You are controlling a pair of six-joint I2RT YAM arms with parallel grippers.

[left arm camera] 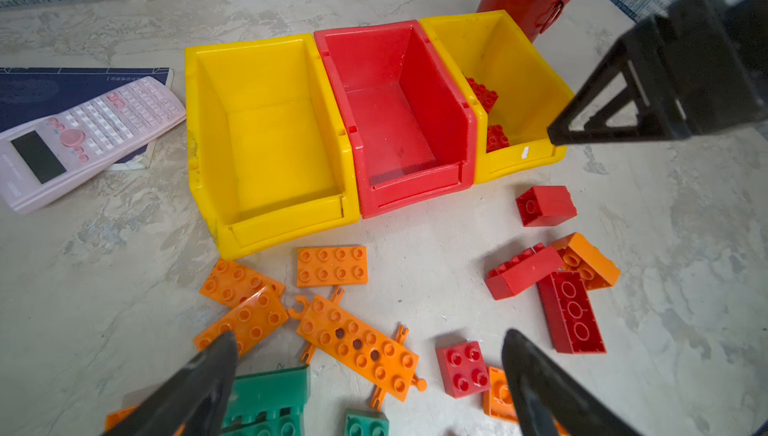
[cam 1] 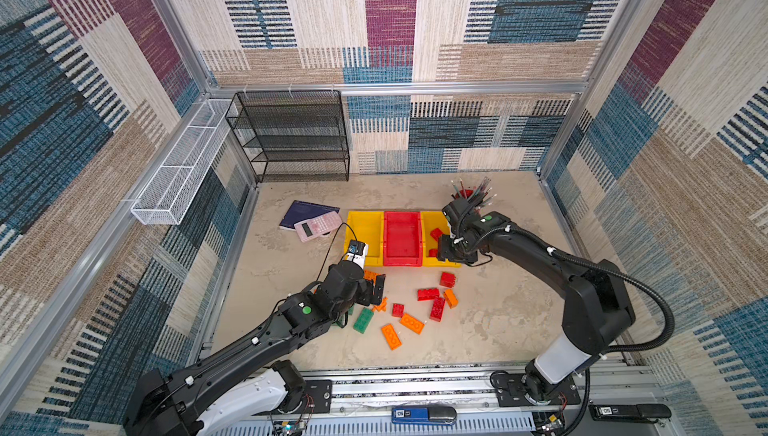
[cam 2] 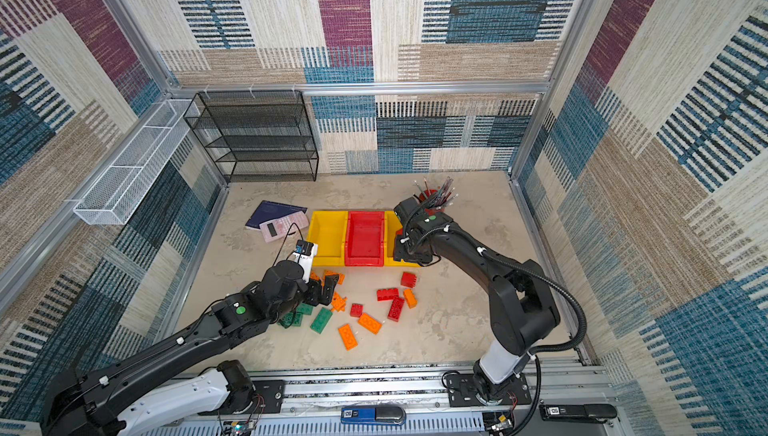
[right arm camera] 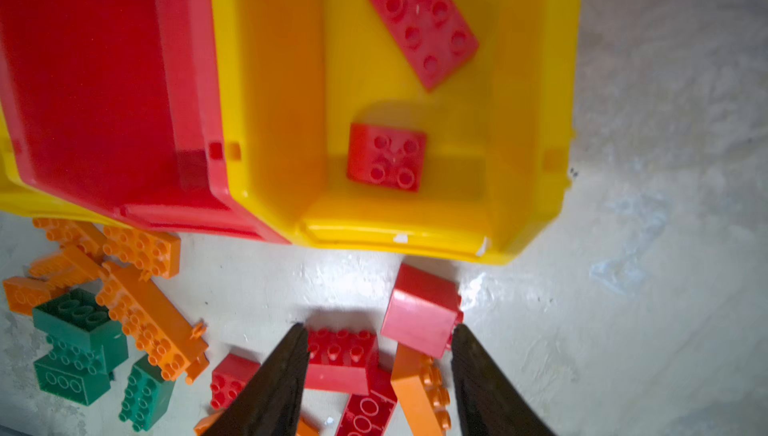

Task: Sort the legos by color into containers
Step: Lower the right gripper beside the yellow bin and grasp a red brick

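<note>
Three containers stand in a row: a yellow bin (cam 1: 365, 232), a red bin (cam 1: 402, 238) and a second yellow bin (right arm camera: 536, 80). That second yellow bin holds a long red lego (right arm camera: 417, 18) and a square red lego (right arm camera: 386, 157). In front of the bins, loose legos lie on the table: red (cam 1: 428, 293), orange (cam 1: 411, 323) and green (cam 1: 364, 320). My right gripper (right arm camera: 378, 334) hangs open over the front edge of the second yellow bin, with nothing between its fingers. My left gripper (left arm camera: 370, 337) is wide open, low over an orange plate (left arm camera: 357, 342) and holding nothing.
A red pencil cup (cam 1: 463, 194) stands behind the right bin. A pink calculator (cam 1: 318, 225) on a blue notebook (cam 1: 305, 210) lies left of the bins. A black mesh shelf (cam 1: 291, 138) stands at the back left, and a white wire basket (cam 1: 178, 176) hangs on the left wall.
</note>
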